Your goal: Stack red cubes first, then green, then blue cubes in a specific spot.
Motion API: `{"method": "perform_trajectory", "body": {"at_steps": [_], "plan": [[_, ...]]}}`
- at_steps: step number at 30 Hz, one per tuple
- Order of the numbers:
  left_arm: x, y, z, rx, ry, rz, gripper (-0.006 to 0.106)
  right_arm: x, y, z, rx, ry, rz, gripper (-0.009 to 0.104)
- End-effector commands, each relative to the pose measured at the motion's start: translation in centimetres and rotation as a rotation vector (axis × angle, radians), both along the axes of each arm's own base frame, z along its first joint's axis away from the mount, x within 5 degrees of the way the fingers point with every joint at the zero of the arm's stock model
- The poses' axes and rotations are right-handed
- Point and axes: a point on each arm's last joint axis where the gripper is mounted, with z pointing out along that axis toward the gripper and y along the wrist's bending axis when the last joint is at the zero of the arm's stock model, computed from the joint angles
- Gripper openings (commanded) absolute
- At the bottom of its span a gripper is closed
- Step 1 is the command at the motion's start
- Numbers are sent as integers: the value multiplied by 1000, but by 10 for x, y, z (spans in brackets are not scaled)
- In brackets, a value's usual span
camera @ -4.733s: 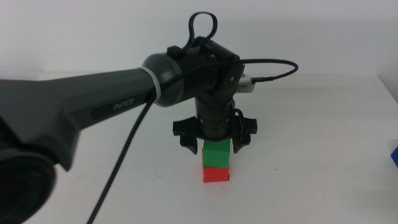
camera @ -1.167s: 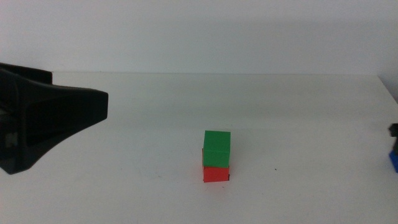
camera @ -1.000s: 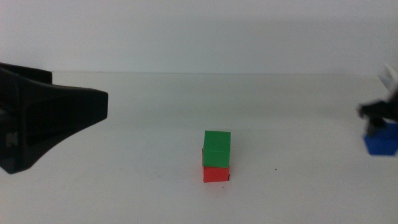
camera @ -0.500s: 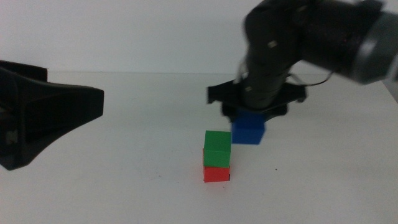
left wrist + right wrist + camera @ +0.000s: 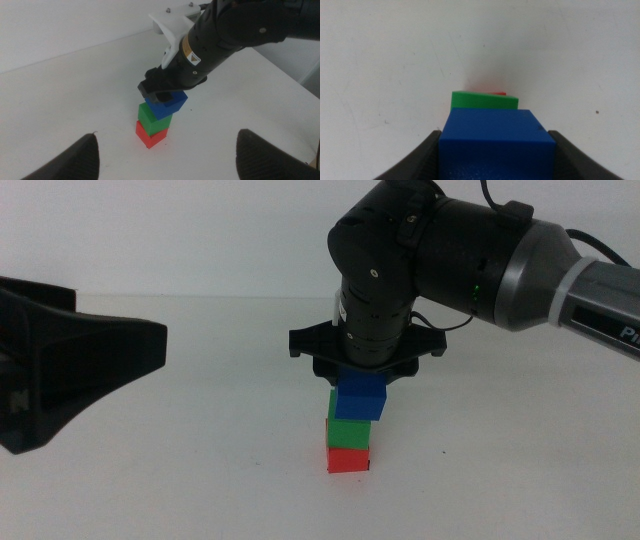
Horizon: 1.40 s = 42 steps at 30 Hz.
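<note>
Your right end effector [image 5: 362,379] hangs over the middle of the white table [image 5: 200,480], clamped on the blue cube [image 5: 361,396], with the last step of the stack in hand. The red cube [image 5: 348,459] sits at the bottom on the marked spot, whose black corner marks are barely visible at its base, and the green cube [image 5: 347,428] rests on top of it. The blue cube is low over the green one, at or just above its top face; whether they touch cannot be told. In the middle view it sits a little toward the right arm's side of the green cube, and in the left wrist view it looks turned slightly against the cubes below, so it does not appear squared up. Your next move likely calls for nudging the blue cube back over the green cube, matching the faces, lowering until it seats, then releasing without dragging the stack. Your left end effector [image 5: 165,155] waits off to the left side of the table, jaws spread wide and holding nothing.
</note>
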Motion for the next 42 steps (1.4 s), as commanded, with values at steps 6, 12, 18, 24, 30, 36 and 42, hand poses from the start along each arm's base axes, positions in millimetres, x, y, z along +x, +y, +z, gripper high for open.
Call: {"method": "perform_trajectory", "body": {"at_steps": [6,12,18,24,30,36,42], "plan": [[-1,1,3,-6,-25,0,94,4,3,-8,-29,5,0,6],[-1,1,3,-6,-25,0,94,7,8,-7,9,-39,21,6],[-1,1,3,-6,-25,0,94,9,9,-8,17,-57,32,6],[-1,1,3,-6,-25,0,94,10,10,-15,-4,-38,29,6],[1,3,3,20,-46,15,94,11,9,-16,-12,-36,18,6],[1,3,3,25,-50,18,94,11,9,-16,-8,-34,10,6],[1,3,3,25,-50,18,94,10,8,-15,-12,-29,-2,6]]}}
